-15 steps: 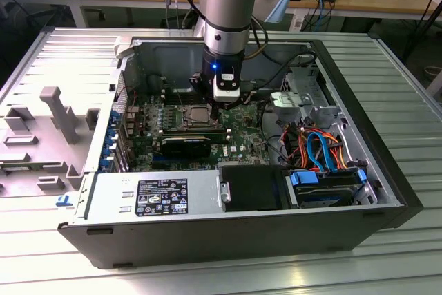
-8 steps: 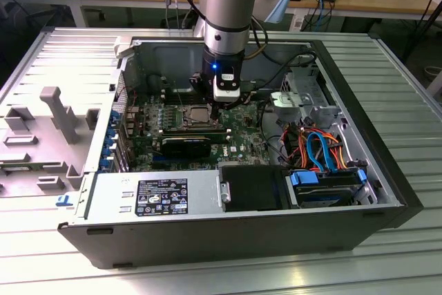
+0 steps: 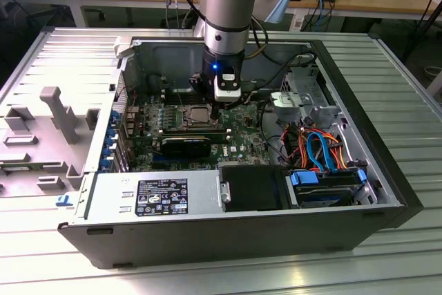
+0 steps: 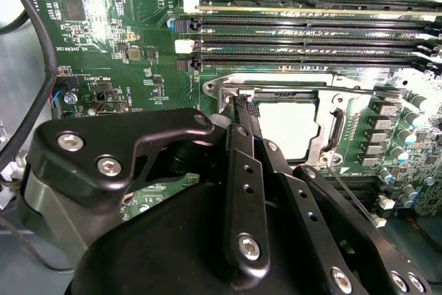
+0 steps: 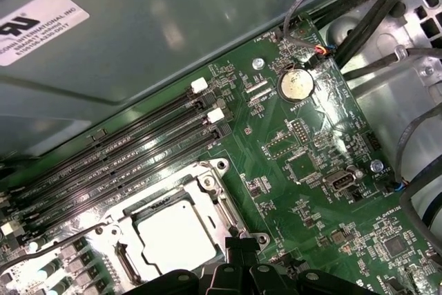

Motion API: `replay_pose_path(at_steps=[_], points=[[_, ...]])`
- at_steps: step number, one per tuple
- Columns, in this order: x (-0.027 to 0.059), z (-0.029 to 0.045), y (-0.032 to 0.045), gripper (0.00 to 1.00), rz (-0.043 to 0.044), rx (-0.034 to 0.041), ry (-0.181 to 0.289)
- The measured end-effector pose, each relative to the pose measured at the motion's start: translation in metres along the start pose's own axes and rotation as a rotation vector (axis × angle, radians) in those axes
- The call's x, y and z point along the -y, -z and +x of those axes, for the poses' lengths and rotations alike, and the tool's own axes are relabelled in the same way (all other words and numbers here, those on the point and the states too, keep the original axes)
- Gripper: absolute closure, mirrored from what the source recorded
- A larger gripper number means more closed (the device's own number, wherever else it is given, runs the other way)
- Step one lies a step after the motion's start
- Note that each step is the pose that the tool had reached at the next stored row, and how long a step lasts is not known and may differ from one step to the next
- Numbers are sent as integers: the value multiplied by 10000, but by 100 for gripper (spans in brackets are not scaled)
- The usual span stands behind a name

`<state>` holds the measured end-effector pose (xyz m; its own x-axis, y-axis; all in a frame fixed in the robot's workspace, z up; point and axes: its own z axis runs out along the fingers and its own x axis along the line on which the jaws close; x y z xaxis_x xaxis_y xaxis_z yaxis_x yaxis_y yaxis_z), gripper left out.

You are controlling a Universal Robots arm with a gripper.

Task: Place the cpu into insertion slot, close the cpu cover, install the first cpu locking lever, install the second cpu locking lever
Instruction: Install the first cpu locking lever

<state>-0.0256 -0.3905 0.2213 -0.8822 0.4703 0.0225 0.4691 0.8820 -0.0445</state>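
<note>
Exterior view, from its left to its right: a grey plastic shroud [image 3: 52, 112] is laid aside on the ribbed metal tabletop [image 3: 387, 267], probably so that the board is left uncovered. An open computer case [image 3: 207, 233] is laid on its side so that its green motherboard [image 3: 242, 139] faces up. The robot arm [image 3: 224, 5] is reached straight down into the case, with the pincer [image 3: 219, 107] set low over the board.

In the second wrist view the pincer's black fingers [image 4: 242, 170] are seen pressed together with nothing pinched, and the tip is set at a corner of the insertion slot [image 4: 217, 91]. The cpu [image 4: 286, 126] is seated flat in that slot. The cpu cover [image 4: 330, 136] is folded down around it, with the chip's pale metal top left bare by the cut-out. A thin wire lever [image 4: 349, 195] is seen slanting beside the socket and is judged not yet latched. The closed tip is judged suited to pushing rather than gripping. Long black memory slots [image 4: 311, 29] are lined up just beside the socket.
</note>
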Motion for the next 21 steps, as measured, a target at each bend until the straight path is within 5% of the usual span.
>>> replay_pose_path(at_steps=[21], points=[[0,0,-1,89,8,16,359]])
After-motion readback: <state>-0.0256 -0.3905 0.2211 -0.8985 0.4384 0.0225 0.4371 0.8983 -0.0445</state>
